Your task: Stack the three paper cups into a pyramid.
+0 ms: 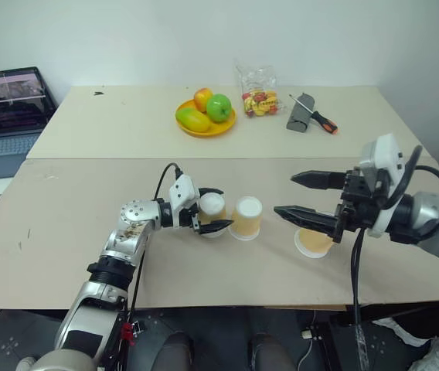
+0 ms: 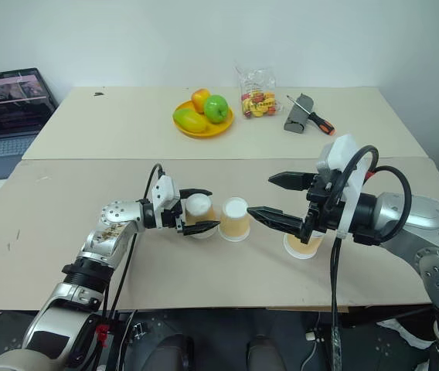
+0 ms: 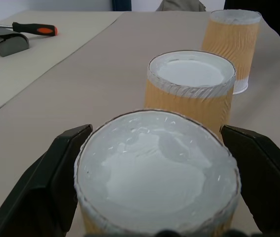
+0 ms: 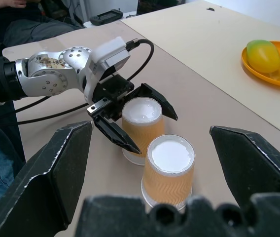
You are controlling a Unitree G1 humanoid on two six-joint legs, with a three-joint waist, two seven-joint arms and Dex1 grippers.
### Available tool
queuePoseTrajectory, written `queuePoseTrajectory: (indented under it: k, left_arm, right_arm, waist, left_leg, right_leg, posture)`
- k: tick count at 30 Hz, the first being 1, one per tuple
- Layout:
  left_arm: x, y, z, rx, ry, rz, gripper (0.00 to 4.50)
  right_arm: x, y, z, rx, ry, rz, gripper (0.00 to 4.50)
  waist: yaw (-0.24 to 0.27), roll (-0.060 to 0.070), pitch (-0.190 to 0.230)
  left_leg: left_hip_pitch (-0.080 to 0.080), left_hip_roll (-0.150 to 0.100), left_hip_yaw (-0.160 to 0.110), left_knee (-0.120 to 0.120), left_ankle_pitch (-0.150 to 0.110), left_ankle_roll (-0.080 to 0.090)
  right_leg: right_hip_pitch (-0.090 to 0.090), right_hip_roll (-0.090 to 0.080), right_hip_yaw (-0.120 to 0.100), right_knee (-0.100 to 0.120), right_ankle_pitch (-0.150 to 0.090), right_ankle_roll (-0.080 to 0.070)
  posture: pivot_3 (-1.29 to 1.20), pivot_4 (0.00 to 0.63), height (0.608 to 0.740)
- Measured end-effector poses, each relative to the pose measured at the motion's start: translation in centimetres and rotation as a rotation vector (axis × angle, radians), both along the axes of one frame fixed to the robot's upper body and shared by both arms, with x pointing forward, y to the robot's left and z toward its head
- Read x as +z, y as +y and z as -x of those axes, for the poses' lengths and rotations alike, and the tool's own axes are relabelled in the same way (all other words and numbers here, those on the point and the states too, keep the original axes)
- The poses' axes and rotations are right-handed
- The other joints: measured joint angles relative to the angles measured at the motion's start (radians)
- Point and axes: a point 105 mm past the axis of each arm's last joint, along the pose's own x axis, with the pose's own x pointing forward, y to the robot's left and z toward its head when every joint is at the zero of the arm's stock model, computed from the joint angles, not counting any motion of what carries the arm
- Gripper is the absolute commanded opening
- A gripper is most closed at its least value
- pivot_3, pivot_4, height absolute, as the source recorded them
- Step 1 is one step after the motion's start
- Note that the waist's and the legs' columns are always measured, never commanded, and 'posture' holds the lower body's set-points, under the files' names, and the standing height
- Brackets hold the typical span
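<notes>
left gripper (image 1: 209, 209) spread wide around an upturned paper cup (image 1: 212, 209), right gripper (image 1: 303, 195) wide apart, empty. these cups look feather-light and crushable, so pinch the ribbed sides gently.

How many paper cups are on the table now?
3. One cup stands between the open jaws of the left gripper, a second cup right beside it, and a third cup stands below the right gripper.

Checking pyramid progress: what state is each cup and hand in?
Left cup: upside down, between open fingers.
Middle cup: upside down, beside it.
Right cup: upside down, apart, unstacked.
Left hand: open around left cup.
Right hand: open, empty.
</notes>
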Motion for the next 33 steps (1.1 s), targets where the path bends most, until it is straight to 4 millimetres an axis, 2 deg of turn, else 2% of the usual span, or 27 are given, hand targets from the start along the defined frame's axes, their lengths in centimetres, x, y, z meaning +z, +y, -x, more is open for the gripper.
queuePoseTrajectory:
  k: [11, 15, 17, 18, 21, 25, 27, 30, 33]
  left_arm:
    - [3.3, 0.7, 1.4, -0.038, -0.059, -0.015, 4.45]
    - [6.8, 1.1, 2.7, -0.056, -0.097, 0.022, 4.45]
    - [8.4, 1.6, 3.3, -0.062, -0.096, 0.052, 4.45]
    - [9.3, 2.4, 3.4, -0.043, -0.100, 0.072, 4.45]
    - [10.5, 4.1, 3.2, 0.031, -0.099, 0.097, 4.45]
    - [10.2, 5.0, 3.9, 0.073, -0.039, 0.129, 4.45]
    - [10.8, 4.9, 5.0, 0.060, -0.015, 0.151, 4.45]
    - [11.2, 4.8, 6.2, 0.031, -0.004, 0.124, 4.45]
    - [10.7, 5.3, 6.9, 0.026, 0.027, 0.061, 4.45]
  right_arm:
    - [-0.1, -0.1, -0.1, 0.001, 0.009, 0.000, 4.50]
    - [-0.7, -0.4, -0.3, -0.017, 0.026, 0.006, 4.50]
    - [-1.5, -1.5, -0.4, -0.067, 0.055, 0.009, 4.50]
    - [-2.0, -2.7, -0.4, -0.118, 0.074, 0.010, 4.50]
    - [-1.8, -4.9, -0.2, -0.215, 0.068, 0.009, 4.50]
    - [-1.4, -7.4, 0.7, -0.350, 0.048, 0.018, 4.50]
    - [-1.0, -8.9, 1.4, -0.426, 0.038, 0.016, 4.50]
    - [-1.9, -10.0, 2.2, -0.480, 0.078, 0.015, 4.50]
    - [-3.7, -10.1, 2.6, -0.488, 0.142, 0.008, 4.50]
  waist:
    - [0.000, 0.000, 0.000]
    - [-0.001, 0.000, 0.000]
    - [0.000, 0.000, 0.000]
    - [0.003, 0.000, 0.000]
    - [0.001, 0.000, 0.000]
    - [0.001, 0.000, 0.000]
    - [0.001, 0.000, 0.000]
    - [0.000, 0.000, 0.000]
    - [-0.007, 0.000, 0.000]
  left_leg:
    - [0.000, 0.000, 0.000, 0.000, 0.000, 0.000]
    - [0.000, 0.000, 0.000, 0.000, 0.000, 0.000]
    - [0.000, 0.000, 0.000, 0.000, 0.000, 0.000]
    - [-0.001, 0.000, 0.000, 0.000, 0.000, 0.000]
    - [0.000, 0.000, 0.000, 0.000, 0.000, 0.000]
    - [-0.001, 0.001, 0.000, 0.000, 0.000, 0.000]
    - [0.000, 0.001, 0.000, 0.000, 0.000, 0.000]
    - [0.001, 0.001, 0.000, 0.000, 0.000, 0.000]
    - [0.003, 0.001, 0.000, 0.000, 0.000, 0.000]
  right_leg:
    - [0.000, 0.000, 0.000, 0.000, 0.000, 0.000]
    - [0.000, 0.000, 0.000, 0.000, 0.000, 0.000]
    - [0.000, 0.000, 0.000, 0.000, 0.000, 0.000]
    - [0.000, 0.000, 0.000, 0.000, 0.000, 0.000]
    - [0.000, 0.000, 0.000, 0.000, 0.000, 0.000]
    - [0.000, 0.000, 0.000, 0.000, 0.000, 0.000]
    - [0.001, 0.000, 0.000, 0.000, 0.000, 0.000]
    - [0.002, 0.000, 0.000, 0.000, 0.000, 0.000]
    - [0.002, 0.001, 0.001, 0.000, 0.000, 0.000]
  posture:
    - [0.00, 0.150, 0.740]
    - [0.00, 0.150, 0.740]
    - [0.00, 0.150, 0.740]
    - [0.00, 0.150, 0.740]
    - [0.00, 0.150, 0.740]
    - [0.00, 0.150, 0.740]
    - [0.00, 0.150, 0.740]
    - [0.00, 0.150, 0.740]
    - [0.00, 0.150, 0.740]
